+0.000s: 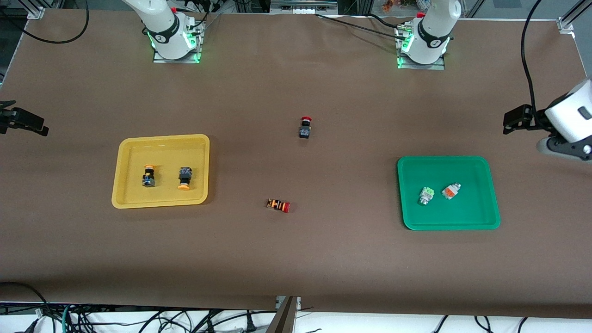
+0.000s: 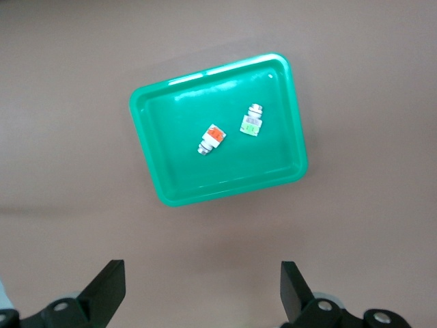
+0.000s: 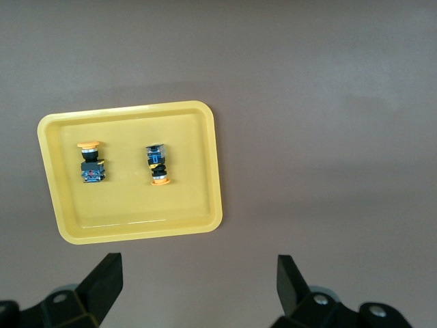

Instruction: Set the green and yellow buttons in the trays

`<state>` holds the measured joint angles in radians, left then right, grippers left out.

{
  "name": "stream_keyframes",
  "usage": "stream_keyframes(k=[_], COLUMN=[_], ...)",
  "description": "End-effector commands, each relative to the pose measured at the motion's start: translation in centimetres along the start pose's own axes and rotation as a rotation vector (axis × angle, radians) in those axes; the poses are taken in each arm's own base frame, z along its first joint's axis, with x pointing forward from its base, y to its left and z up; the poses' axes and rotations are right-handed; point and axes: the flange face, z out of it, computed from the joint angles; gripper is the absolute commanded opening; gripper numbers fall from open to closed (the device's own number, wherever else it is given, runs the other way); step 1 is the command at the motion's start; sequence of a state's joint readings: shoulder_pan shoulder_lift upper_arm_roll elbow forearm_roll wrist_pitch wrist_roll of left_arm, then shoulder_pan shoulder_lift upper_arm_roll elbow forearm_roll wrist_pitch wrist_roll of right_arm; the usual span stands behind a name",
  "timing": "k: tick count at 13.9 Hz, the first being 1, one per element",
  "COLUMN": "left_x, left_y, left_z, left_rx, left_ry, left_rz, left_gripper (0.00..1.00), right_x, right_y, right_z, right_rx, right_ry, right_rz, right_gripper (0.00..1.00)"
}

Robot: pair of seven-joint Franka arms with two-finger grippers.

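Note:
The yellow tray (image 1: 162, 148) holds two black switches with yellow-orange caps (image 1: 148, 176) (image 1: 185, 178); the right wrist view shows the tray (image 3: 130, 201) and both switches (image 3: 91, 164) (image 3: 158, 165). The green tray (image 1: 462, 212) holds a silver-white switch with a light-green block (image 1: 426, 195) and one with an orange block (image 1: 451, 191); the left wrist view shows the tray (image 2: 177, 123) and both switches (image 2: 252, 121) (image 2: 212, 139). My left gripper (image 2: 203, 273) is open and empty, over bare table at the left arm's end (image 1: 511, 122). My right gripper (image 3: 199, 270) is open and empty, over bare table at the right arm's end (image 1: 32, 122).
A black switch with a red cap (image 1: 305, 127) stands on the table between the trays. An orange-striped switch with a red cap (image 1: 278, 205) lies nearer the front camera. Cables hang along the table's front edge.

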<state>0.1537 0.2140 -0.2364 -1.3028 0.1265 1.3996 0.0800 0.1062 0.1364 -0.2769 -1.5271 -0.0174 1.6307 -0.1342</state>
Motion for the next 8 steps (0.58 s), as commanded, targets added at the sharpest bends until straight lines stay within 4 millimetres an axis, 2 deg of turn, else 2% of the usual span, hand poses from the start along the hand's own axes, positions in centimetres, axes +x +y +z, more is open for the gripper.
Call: stream_keyframes(k=[1,2,5,8], left_x=[-4.9,-5.8,-5.5,-5.5], left_y=[0.6,0.3,0.6,1.1], left_z=[2.0,2.5,3.0,2.9], left_rx=[-0.030,-0.078,-0.092,-0.090], left_ry=[0.090,0.117,0.097,0.071], left_rz=[-0.103,-0.121,-0.119,-0.109], left_gripper=[1.00,1.00,1.00,1.00], right_x=[0.0,0.0,0.3,0.1], right_y=[0.8,0.5,-1.5,-0.9], right_z=[-0.9,-1.4,-2.8,-3.0], right_rx=[0.016,0.014,0.007,0.014], right_ry=[0.019,0.028,0.049,0.052], right_rz=[-0.003,-0.011,-0.037,-0.035], right_gripper=[1.00,1.00,1.00,1.00])
